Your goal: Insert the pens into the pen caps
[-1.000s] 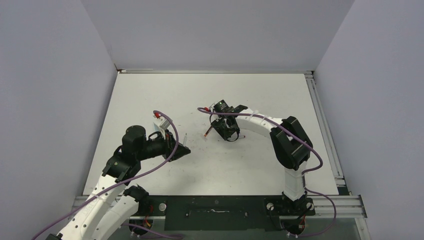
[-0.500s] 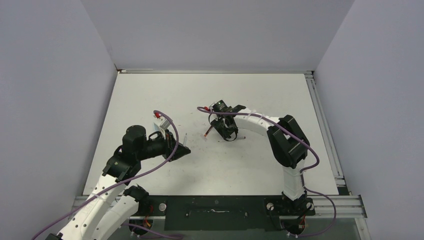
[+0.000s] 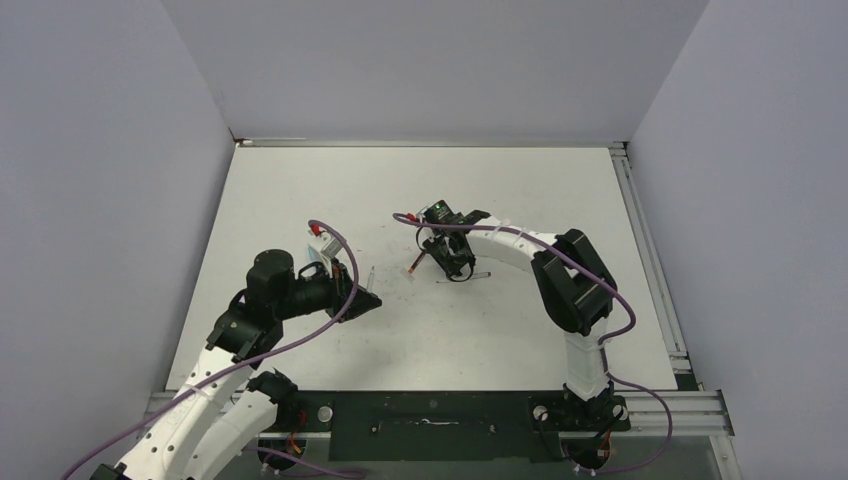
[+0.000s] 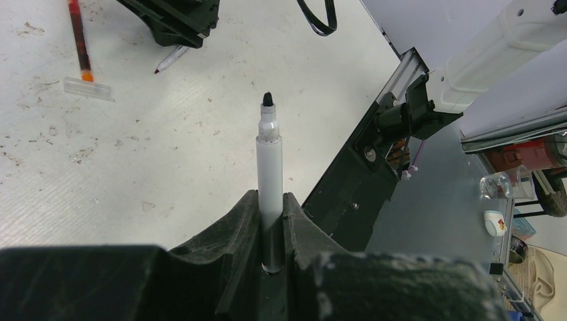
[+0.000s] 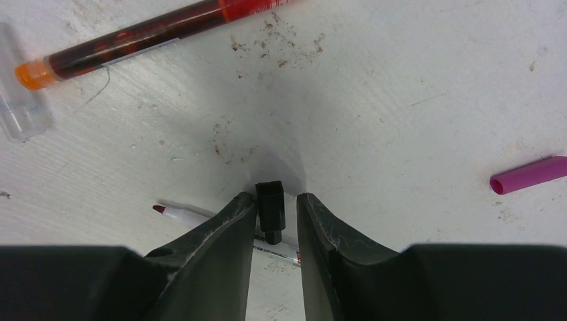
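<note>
Now, left gripper (image 4: 271, 204): clamping pen (image 4: 269, 157), tip pointing away;
right gripper (image 5: 275, 199): fingers apart, straddling black cap (image 5: 271, 202); nearer arm

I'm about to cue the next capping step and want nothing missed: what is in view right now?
white marker: 1, white barrel with black tip, uncapped, upright in the left gripper
black cap: 1, black, on the table between the right gripper's fingers
red pen: 1, red with orange end, lying on the table
clear cap: 1, transparent, beside the red pen's orange end
red-tipped pen: 1, white with red tip, lying under the right gripper
magenta cap: 1, magenta, lying apart from the rest
table: 1, white, stained
left gripper: 1, black, shut on the white marker
right gripper: 1, black, jaws straddling the black cap, a gap showing
</note>
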Available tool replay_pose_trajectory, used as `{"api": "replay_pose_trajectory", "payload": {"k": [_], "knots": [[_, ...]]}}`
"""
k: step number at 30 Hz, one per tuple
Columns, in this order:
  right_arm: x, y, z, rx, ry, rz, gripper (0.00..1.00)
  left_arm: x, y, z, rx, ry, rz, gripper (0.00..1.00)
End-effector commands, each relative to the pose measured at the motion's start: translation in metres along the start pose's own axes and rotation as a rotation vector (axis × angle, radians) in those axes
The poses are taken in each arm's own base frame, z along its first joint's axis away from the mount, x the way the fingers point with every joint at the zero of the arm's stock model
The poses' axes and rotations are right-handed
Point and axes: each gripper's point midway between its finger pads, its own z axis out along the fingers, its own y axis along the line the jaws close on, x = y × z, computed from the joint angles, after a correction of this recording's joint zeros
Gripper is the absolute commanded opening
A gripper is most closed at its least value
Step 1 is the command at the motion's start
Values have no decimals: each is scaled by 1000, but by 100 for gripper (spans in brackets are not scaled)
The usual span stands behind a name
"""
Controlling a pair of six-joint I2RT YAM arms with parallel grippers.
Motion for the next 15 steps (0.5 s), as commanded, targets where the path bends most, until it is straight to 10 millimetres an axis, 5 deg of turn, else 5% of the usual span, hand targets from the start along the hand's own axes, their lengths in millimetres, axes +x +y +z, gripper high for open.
{"api": "replay_pose_trajectory", "payload": {"k": [1,11,15], "knots": [[-3,-3,0,-9,-15,36,29,-4,-3,0,10,-11,27,0],[9,3,3,-77,18,62,13,-4,-3,1,12,-8,25,0],[-1,-1,-5,-66,-17,104,5,-4,-3,1,15,-9,26,0]]}}
